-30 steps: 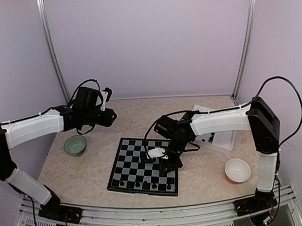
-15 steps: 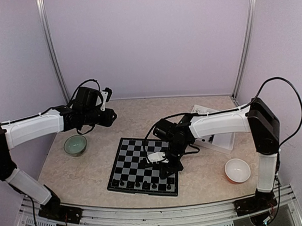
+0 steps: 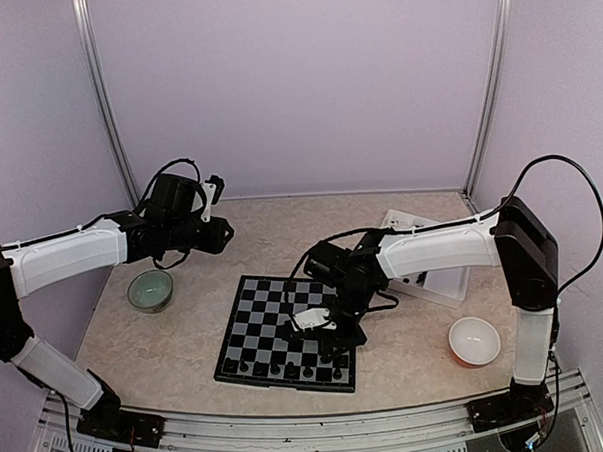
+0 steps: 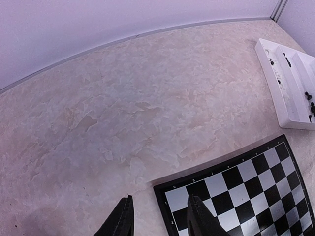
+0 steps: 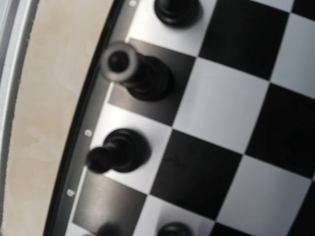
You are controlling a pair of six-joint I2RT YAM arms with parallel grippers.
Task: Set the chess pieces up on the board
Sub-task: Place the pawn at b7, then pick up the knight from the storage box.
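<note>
While the right tool point(image 3: 342, 339) hangs over the board point(image 3: 253, 316) at its 5 o'clock corner, grip unreadable, centre any piece squarely, clear of neighbouring chess pieces point(image 5: 140, 73); the left tool point(image 4: 160, 221) gapes empty.

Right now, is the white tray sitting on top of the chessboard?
No, the white tray lies beside the chessboard, off its corner, with bare table showing between them.

glossy plastic chess pieces point(image 5: 142, 76) on a smooth, faintly shiny board point(image 5: 221, 98).
</note>
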